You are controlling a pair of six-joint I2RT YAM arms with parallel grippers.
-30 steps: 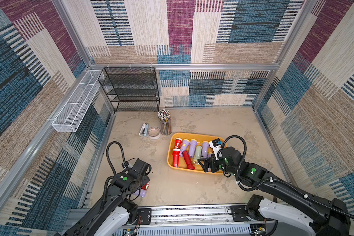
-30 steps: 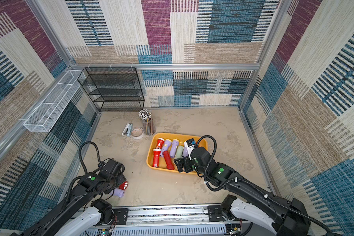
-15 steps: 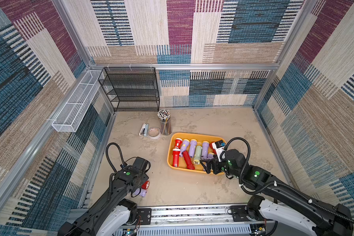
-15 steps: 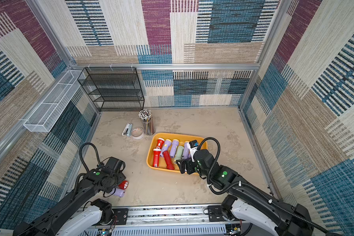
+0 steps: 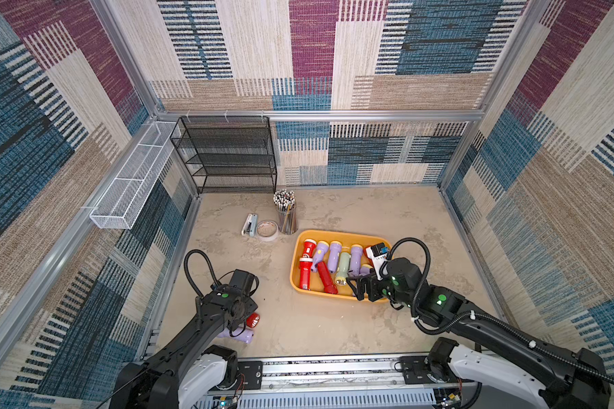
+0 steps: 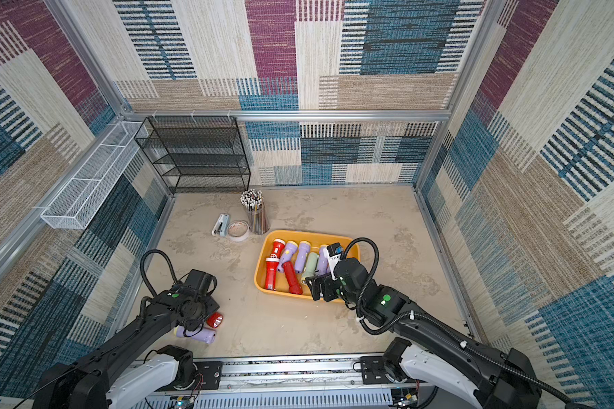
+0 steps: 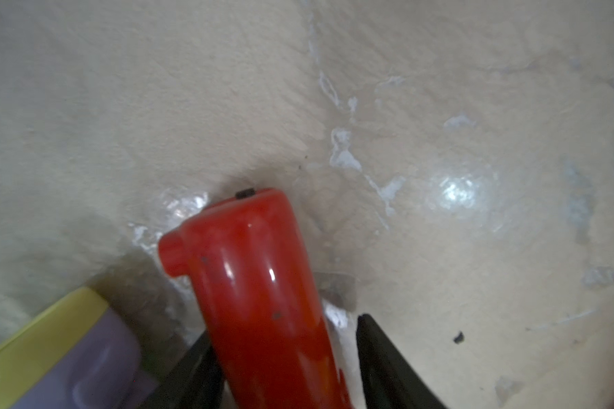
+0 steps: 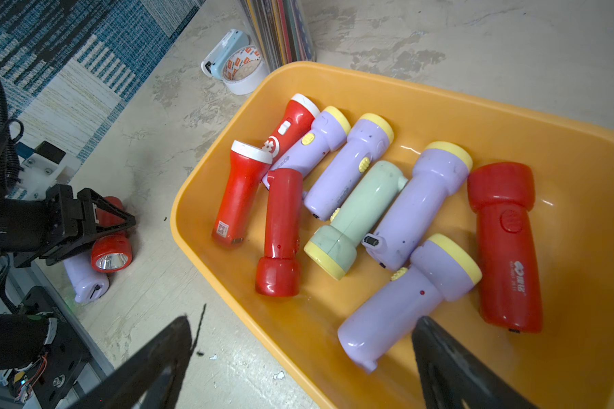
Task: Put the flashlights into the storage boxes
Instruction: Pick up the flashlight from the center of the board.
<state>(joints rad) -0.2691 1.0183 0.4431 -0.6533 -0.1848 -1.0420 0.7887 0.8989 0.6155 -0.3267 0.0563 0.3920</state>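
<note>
Down at the front left of the tabletop (image 7: 440, 106), the left gripper (image 7: 283, 329) straddles a red flashlight (image 7: 252, 276) that lies flat on the surface. One finger touches its body and a sliver of table shows between the body and the other finger, so the jaws stand parted around it rather than pinching it. A lavender flashlight (image 7: 82, 354) with a yellow head lies just beside it, also on the table, and both are well apart from the yellow-orange tray (image 8: 440, 106). Nine flashlights (image 8: 280, 230) lie in that tray, some touching: four red, four lavender and one pale green flashlight (image 8: 355, 212). The right gripper (image 8: 303, 318) hangs over the tray's near edge with its jaws spread wide and nothing between them, one finger above the nearest lavender flashlight (image 8: 404, 304). Behind the tray stand a cup of pencils (image 5: 286, 216) and a roll of tape (image 5: 267, 230).
</note>
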